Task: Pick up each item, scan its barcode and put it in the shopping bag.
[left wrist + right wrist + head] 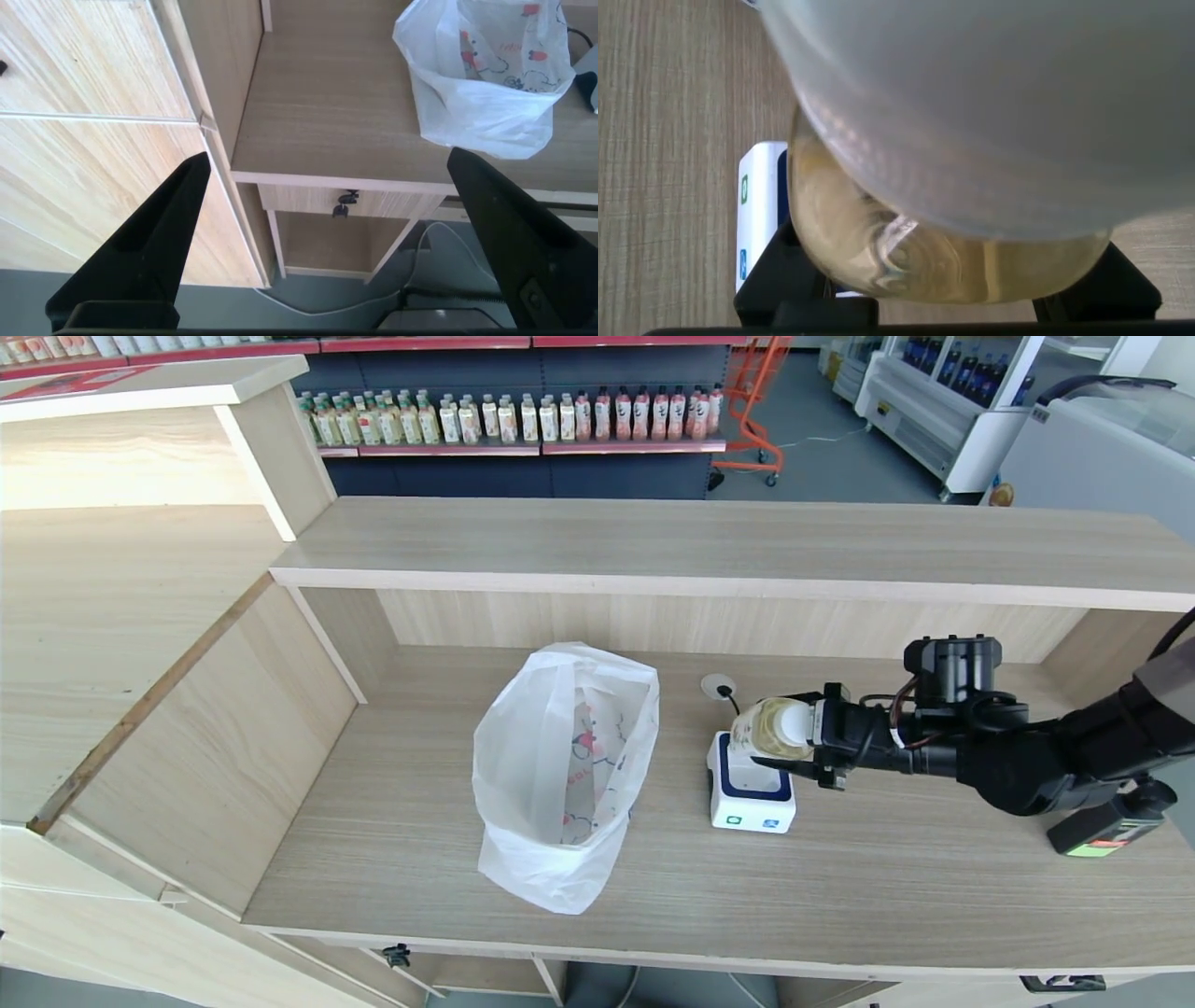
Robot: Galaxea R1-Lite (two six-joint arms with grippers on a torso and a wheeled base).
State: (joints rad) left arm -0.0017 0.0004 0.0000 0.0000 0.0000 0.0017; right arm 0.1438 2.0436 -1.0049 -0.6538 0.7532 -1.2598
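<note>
My right gripper (pixel 794 733) is shut on a clear bottle of pale yellow drink (pixel 767 728) and holds it lying sideways just above the white and blue barcode scanner (pixel 750 799). In the right wrist view the bottle (pixel 971 187) is very close, with the scanner (pixel 758 215) under it and the dark fingers (pixel 785 289) at its sides. The white plastic shopping bag (pixel 560 770) stands open on the counter to the left of the scanner. My left gripper (pixel 327 233) is open, off the counter's front left corner, with the bag (pixel 486 75) far beyond it.
A raised wooden ledge (pixel 728 546) runs along the back of the counter (pixel 840 887), and wooden side panels (pixel 187 709) close in the left. A cable port (pixel 718 688) sits behind the scanner. A dark bottle is at the right edge.
</note>
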